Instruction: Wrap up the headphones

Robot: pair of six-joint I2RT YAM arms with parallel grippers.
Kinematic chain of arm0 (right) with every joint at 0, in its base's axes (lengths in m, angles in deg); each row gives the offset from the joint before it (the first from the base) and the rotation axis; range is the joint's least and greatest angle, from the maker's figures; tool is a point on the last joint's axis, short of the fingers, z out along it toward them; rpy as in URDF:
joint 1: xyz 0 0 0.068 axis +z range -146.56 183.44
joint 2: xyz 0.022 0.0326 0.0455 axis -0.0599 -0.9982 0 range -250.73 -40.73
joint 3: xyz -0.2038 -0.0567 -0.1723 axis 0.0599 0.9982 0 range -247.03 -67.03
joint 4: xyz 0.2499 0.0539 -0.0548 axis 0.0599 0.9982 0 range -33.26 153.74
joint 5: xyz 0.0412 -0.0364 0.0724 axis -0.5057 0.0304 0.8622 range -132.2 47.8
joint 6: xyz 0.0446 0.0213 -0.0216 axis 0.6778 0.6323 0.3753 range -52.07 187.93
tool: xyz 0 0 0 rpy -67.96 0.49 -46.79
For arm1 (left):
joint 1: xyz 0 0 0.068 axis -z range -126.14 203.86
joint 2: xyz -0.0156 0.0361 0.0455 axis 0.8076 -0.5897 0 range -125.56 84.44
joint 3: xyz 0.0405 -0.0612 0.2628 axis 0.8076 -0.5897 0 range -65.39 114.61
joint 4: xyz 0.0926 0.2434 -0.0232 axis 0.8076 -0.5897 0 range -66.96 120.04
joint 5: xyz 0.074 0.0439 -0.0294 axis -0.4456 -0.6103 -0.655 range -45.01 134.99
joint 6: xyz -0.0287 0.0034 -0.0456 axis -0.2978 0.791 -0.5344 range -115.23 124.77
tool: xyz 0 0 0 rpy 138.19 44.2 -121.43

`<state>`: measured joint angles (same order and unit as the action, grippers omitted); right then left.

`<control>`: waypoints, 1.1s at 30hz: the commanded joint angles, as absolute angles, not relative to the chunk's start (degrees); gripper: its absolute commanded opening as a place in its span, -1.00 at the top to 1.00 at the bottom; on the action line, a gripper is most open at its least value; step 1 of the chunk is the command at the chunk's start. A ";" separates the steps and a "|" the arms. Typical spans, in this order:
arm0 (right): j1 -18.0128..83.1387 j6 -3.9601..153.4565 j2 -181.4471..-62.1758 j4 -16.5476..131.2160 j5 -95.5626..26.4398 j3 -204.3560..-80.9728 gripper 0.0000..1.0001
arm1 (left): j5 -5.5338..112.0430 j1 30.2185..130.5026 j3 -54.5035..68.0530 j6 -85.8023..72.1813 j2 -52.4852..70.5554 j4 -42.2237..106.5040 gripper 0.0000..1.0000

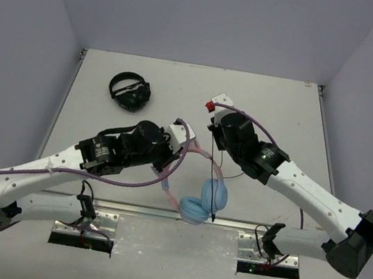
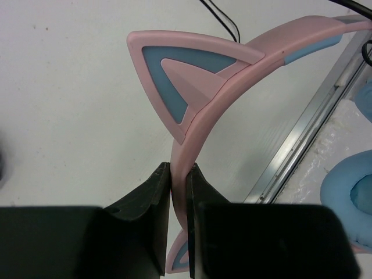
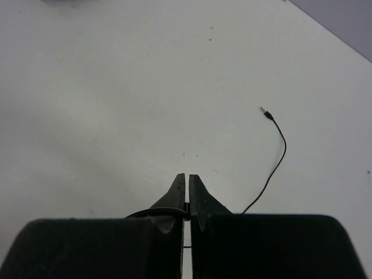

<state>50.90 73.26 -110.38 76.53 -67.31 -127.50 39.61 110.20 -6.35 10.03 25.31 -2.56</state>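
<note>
Headphones (image 1: 197,208): pink band with cat ears, light blue cups, thin black cable (image 3: 279,151). They are held up above the bench (image 1: 283,105). Long axis runs about 11 to 5, cups at 5. Left fingers (image 2: 154,195) clamped on the band. Right fingers (image 3: 174,197) pinched on the cable, plug end resting on the bench.

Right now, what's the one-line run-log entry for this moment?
left gripper: shut on headband | right gripper: shut on cable | plug: ungripped | wrap: not done
</note>
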 commanded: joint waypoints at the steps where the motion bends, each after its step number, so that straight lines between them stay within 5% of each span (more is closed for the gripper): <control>1: 50.90 74.44 -112.35 76.25 -70.51 -129.79 0.97 | 44.55 110.81 -5.81 8.90 28.37 2.88 0.99; 20: 42.02 81.64 -106.57 63.98 -35.83 -120.39 0.97 | 36.82 110.81 -3.87 0.12 42.52 15.09 0.99; 23: 42.02 81.99 -103.76 53.98 -28.16 -115.73 0.76 | 37.61 110.81 -2.29 -1.82 41.82 15.71 0.99; 27: 42.02 84.45 -102.34 39.63 -19.37 -109.06 0.23 | 36.91 110.81 -1.41 -4.19 40.94 17.46 0.99; 33: 42.02 91.56 -109.71 16.95 -11.28 -104.12 0.06 | 32.00 110.81 2.97 -9.46 40.50 19.32 0.99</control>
